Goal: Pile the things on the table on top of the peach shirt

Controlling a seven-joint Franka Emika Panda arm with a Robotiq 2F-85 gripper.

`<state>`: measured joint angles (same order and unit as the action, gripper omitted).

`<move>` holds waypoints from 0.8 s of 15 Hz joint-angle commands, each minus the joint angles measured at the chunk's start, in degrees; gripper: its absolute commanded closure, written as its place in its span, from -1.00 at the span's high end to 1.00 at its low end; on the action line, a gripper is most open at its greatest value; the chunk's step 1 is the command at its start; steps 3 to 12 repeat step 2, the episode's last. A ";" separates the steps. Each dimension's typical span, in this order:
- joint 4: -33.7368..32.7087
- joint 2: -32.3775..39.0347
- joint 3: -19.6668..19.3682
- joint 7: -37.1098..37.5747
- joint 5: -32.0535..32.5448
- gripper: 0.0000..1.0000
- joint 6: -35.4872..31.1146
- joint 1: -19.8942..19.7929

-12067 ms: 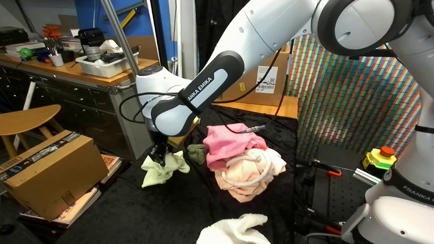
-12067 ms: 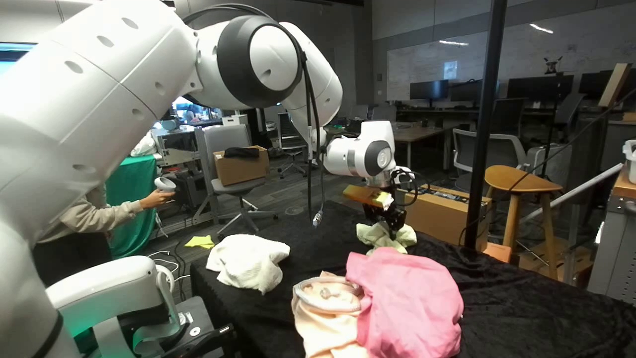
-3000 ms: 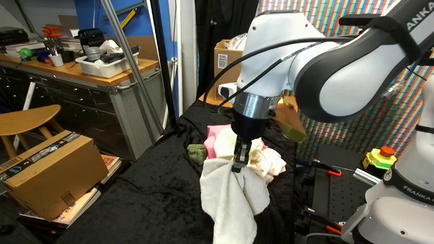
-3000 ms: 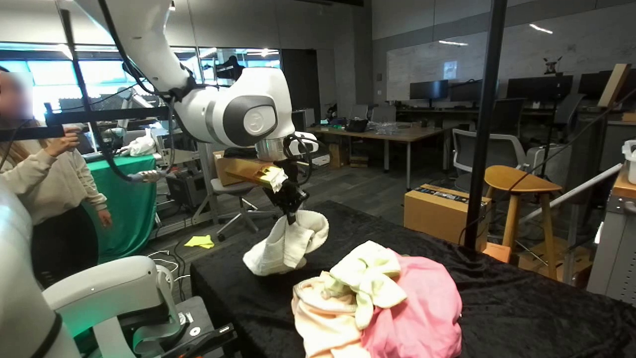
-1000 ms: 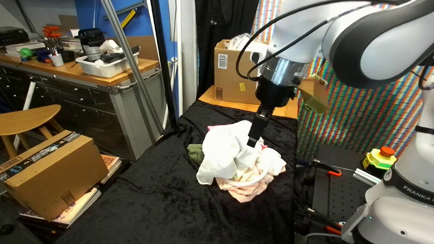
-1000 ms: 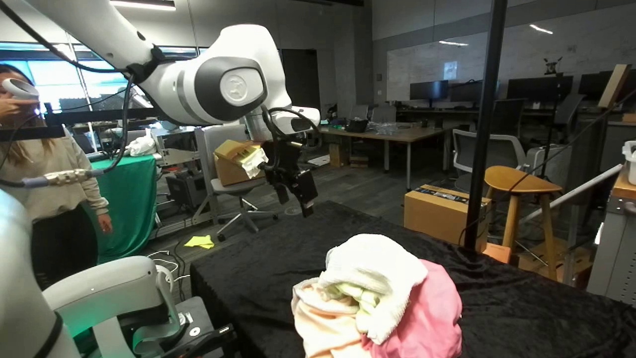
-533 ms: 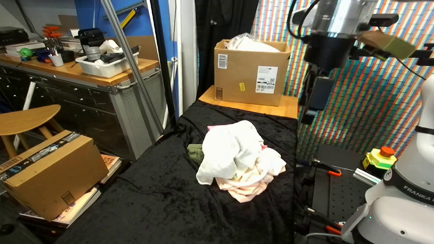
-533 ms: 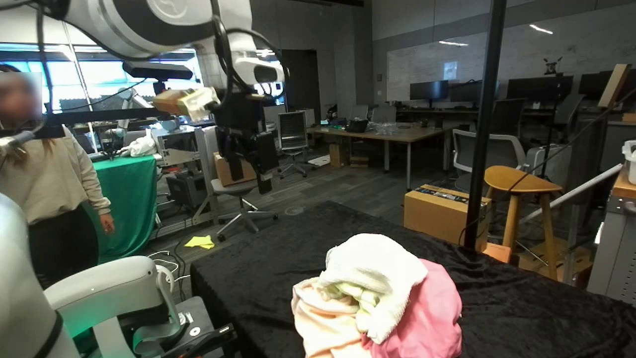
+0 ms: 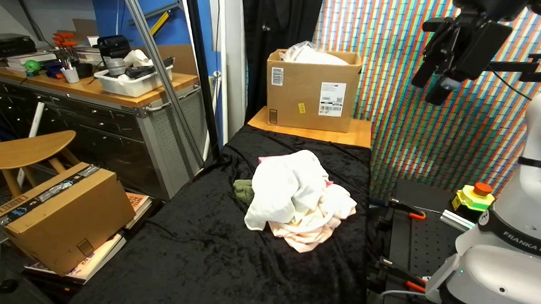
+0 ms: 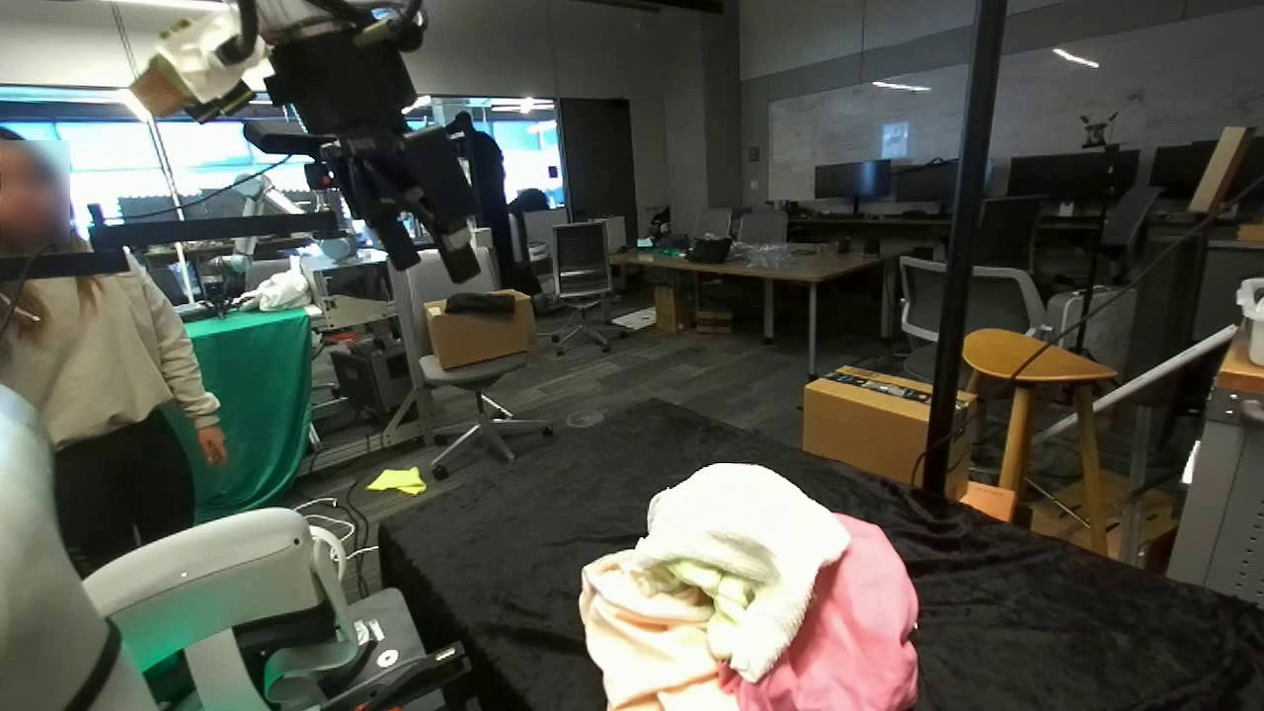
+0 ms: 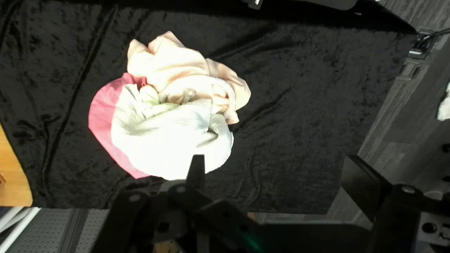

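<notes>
Toward ten o'clock from our gripper (image 11: 275, 161) in the wrist view, we see the white cloth (image 11: 165, 144) lying over the pink garment (image 11: 103, 114) and part of the peach shirt (image 11: 175, 65), probably to complete the stacking; our jaws, spread wide, hold nothing.

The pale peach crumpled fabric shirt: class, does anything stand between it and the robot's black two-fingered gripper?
Partly: the crumpled white cloth and, beneath it, the pale yellow-green cloth cover part of the shirt. Nothing visible stands between the open gripper and the shirt's exposed part.
</notes>
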<state>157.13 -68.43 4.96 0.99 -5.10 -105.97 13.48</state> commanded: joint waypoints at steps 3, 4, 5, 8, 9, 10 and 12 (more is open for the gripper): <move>-0.05 -1.01 0.63 -0.93 -0.86 1.00 0.23 -1.16; -0.05 -1.01 0.63 -0.93 -0.86 1.00 0.23 -1.16; -0.05 -1.01 0.63 -0.93 -0.86 1.00 0.23 -1.16; -0.05 -1.01 0.63 -0.93 -0.86 1.00 0.23 -1.16; -0.05 -1.01 0.63 -0.93 -0.86 1.00 0.23 -1.16; -0.05 -1.01 0.63 -0.93 -0.86 1.00 0.23 -1.16; -0.05 -1.01 0.63 -0.93 -0.86 1.00 0.23 -1.16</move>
